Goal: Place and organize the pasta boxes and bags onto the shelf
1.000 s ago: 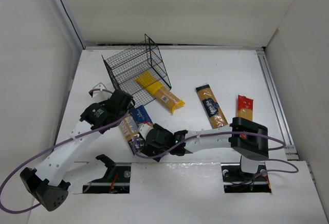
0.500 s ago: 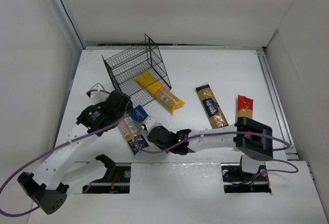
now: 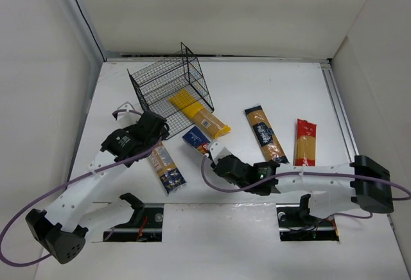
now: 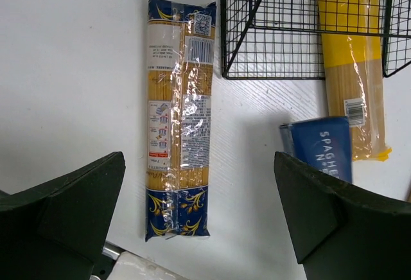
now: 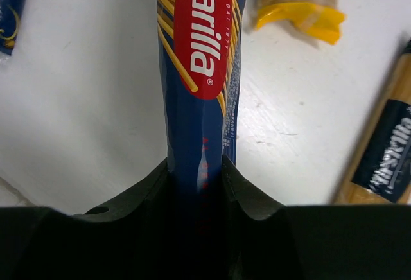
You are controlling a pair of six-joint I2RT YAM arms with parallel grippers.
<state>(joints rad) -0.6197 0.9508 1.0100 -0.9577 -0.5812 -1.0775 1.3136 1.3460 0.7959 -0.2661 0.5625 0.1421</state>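
My right gripper (image 5: 196, 164) is shut on the near end of a dark-blue Barilla box (image 5: 202, 49). In the top view the box (image 3: 197, 139) sticks out from that gripper (image 3: 215, 155) toward the shelf (image 3: 173, 90), a black wire rack at the back left. My left gripper (image 4: 199, 209) hangs open above a blue-and-yellow spaghetti bag (image 4: 178, 119), touching nothing; from above it (image 3: 153, 135) is just in front of the shelf. A yellow bag (image 3: 199, 116) lies with one end inside the shelf. An orange-brown pack with dark label (image 3: 264, 132) and a red-and-yellow bag (image 3: 305, 142) lie to the right.
The blue-and-yellow bag (image 3: 166, 166) lies near the table's front edge, left of the right arm. White walls close in the table on the left, back and right. A metal rail (image 3: 343, 126) runs along the right side.
My right gripper has shut on the dark-blue box and carried it to the right, away from the blue-and-yellow bag. The right arm has swung right. The left arm has barely shifted.
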